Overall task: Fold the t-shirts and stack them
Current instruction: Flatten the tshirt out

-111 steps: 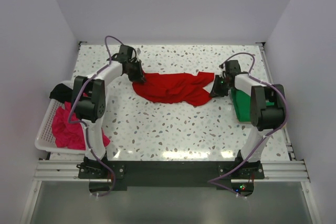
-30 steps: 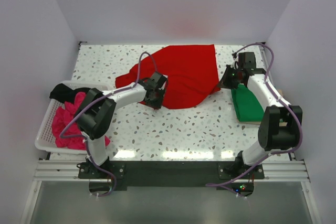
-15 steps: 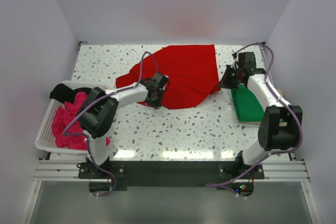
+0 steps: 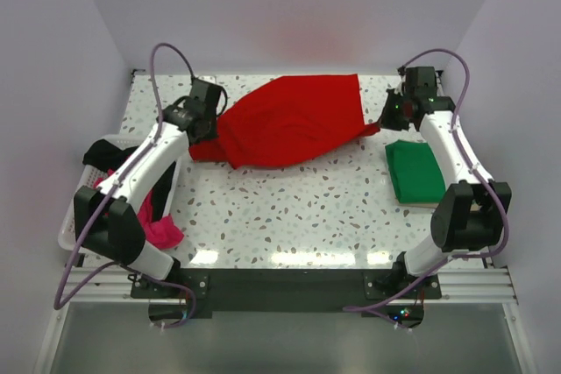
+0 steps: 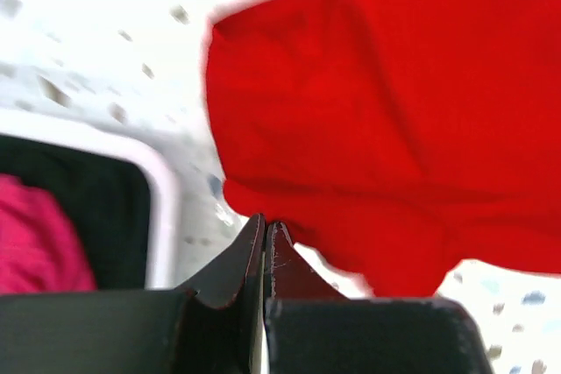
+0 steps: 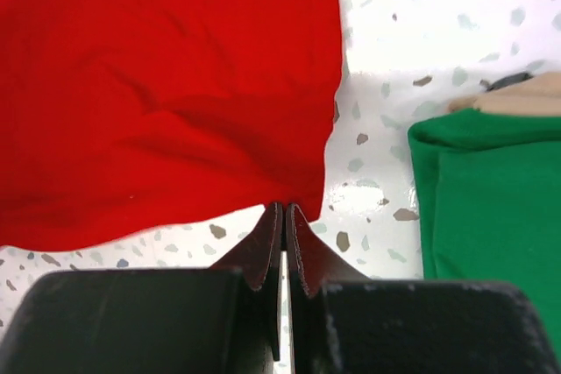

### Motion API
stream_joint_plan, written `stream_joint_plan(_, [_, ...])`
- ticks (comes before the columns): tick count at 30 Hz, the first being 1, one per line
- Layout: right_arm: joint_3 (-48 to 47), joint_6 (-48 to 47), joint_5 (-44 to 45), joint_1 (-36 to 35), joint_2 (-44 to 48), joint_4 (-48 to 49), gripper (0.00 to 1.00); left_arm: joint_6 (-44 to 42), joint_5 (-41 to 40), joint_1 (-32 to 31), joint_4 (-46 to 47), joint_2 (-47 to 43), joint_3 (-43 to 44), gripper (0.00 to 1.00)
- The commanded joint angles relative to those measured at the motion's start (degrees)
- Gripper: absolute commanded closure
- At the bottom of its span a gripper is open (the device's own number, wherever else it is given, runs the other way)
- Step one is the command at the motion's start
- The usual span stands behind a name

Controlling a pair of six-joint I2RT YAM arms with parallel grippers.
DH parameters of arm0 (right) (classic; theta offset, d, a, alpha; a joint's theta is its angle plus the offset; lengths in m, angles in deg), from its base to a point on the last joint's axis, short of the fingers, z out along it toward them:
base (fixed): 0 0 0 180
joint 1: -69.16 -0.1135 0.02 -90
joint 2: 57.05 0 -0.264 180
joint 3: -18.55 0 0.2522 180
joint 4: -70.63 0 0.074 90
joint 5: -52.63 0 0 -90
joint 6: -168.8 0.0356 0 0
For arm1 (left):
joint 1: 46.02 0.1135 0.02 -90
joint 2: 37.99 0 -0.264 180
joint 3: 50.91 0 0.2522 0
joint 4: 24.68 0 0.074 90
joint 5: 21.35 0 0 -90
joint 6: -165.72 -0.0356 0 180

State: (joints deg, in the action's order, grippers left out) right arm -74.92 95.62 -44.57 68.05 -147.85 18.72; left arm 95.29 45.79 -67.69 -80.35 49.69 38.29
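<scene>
The left pincer (image 5: 265, 227) and right pincer (image 6: 282, 212) each clamp an edge of the red shirt (image 4: 294, 124) — pull evenly, keep it taut, lay flat on the tabletop (image 4: 289, 208).

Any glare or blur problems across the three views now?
Top external: sharp, glare streaks at the near edge of the speckled terrazzo table. Left wrist: soft focus, table blown out beside the bright red t-shirt. Right wrist: crisp; folded green t-shirt well exposed.
</scene>
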Motion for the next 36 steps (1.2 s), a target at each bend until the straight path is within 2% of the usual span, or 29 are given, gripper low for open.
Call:
stream_joint_plan(1, [-7.0, -1.9, 4.6, 0.2, 2.9, -3.1, 1.00, -4.6, -6.9, 1.3, -3.9, -2.2, 10.0, 1.00])
stream_joint_plan(5, [-12.4, -1.8, 7.0, 0.2, 6.1, -3.4, 1.00, -7.5, -13.5, 3.8, -6.3, -2.2, 19.5, 1.00])
stream_joint_plan(11, [-19.9, -2.7, 10.9, 0.1, 13.0, -2.1, 1.00, -10.8, -19.3, 4.4, -4.5, -5.0, 34.3, 1.00])
stream_joint_plan(16, [-24.9, -4.3, 13.5, 0.1, 17.9, -0.1, 1.00, -14.1, -19.1, 4.4, 0.8, -8.7, 43.3, 1.00])
stream_joint_plan(21, [-28.8, -5.0, 14.0, 0.1, 20.8, 1.1, 1.00, -17.7, -14.6, 4.4, 5.0, -10.7, 48.7, 1.00])
stream_joint_plan(24, [-30.1, -5.0, 13.7, 0.1, 19.6, 1.2, 1.00, -17.6, -10.0, 4.4, 7.6, -9.4, 50.9, 1.00])
stream_joint_plan(29, [-29.8, -5.5, 14.5, 0.1, 12.2, 2.0, 1.00, -18.8, -4.6, 4.4, 13.2, -2.3, 50.6, 1.00])
stream_joint_plan(36, [-34.5, -5.1, 13.8, 0.1, 0.5, 3.7, 1.00, -23.8, -2.6, 4.4, 19.8, 8.2, 54.5, 1.00])
